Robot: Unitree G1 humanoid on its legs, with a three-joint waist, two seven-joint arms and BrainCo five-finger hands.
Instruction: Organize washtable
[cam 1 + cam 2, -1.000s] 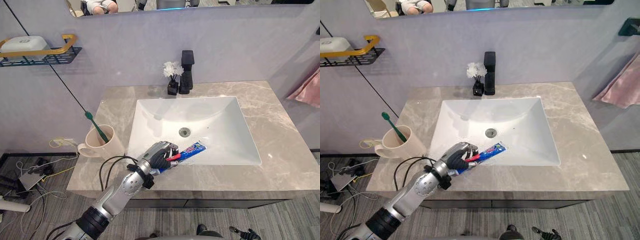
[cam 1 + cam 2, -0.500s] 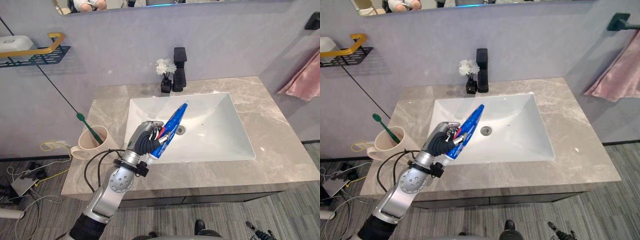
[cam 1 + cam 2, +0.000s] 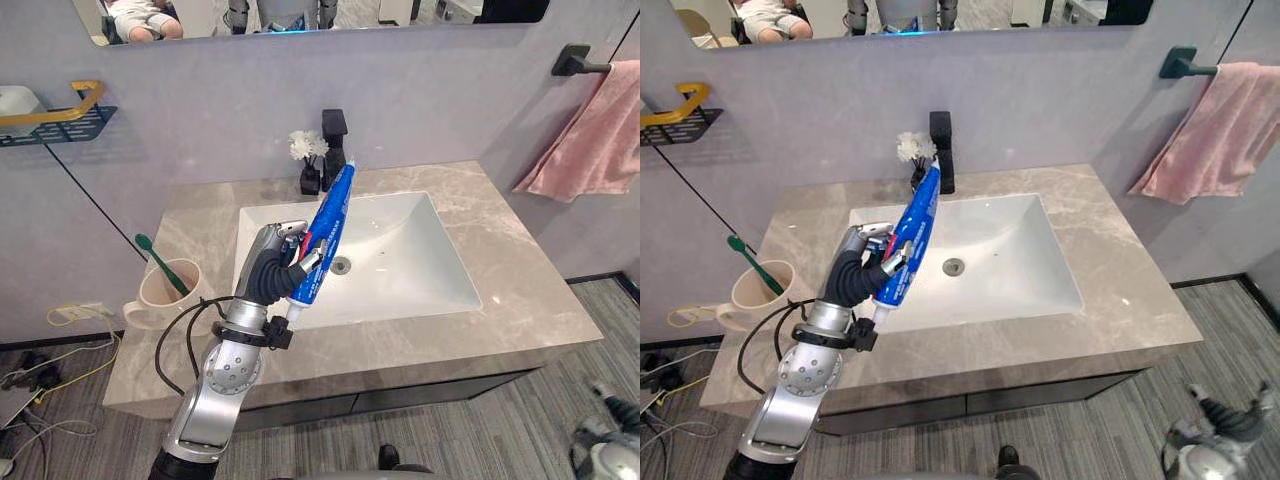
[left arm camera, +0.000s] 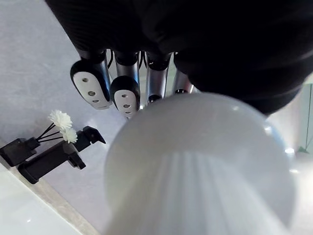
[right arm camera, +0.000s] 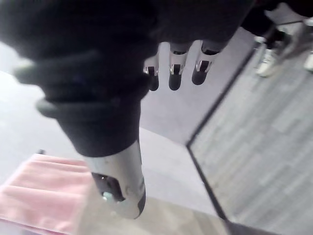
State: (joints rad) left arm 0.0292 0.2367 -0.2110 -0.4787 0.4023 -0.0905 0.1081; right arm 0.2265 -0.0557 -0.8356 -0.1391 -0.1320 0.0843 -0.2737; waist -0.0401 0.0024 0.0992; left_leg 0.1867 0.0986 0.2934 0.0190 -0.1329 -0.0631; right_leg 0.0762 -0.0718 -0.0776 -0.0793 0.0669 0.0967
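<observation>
Left hand (image 3: 270,275) is closed round the toothpaste tube (image 3: 325,225), fingers & thumb wrapped on its lower third. It holds the tube in the air above the front-left part of the bench (image 3: 520,290), over the sink (image 3: 400,250) edge & not touching either. The tube is blue w/ a red band and steeply tilted. Its white cap (image 4: 205,161) is at the low end just under the hand, its flat end points up & back toward the faucet (image 3: 333,135). In the left wrist view the cap sits right in front of the camera, w/ the white-tipped fingers (image 4: 124,95) curled in a row above it.

Right hand (image 5: 122,181) hangs low, off the bench's front-right corner, above the floor. Its fingers are straight & relaxed, nothing in them.

On the bench's left end stands a beige mug (image 3: 165,290) w/ a green toothbrush (image 3: 160,265) leaning in it, head up, well apart from the hand. A black vase of white flowers (image 3: 307,145) stands just left of the black faucet, behind the sink. A pink towel (image 3: 590,130) hangs from a bar on the wall at right. A wall shelf (image 3: 50,110) w/ a gold rail is at upper left.
</observation>
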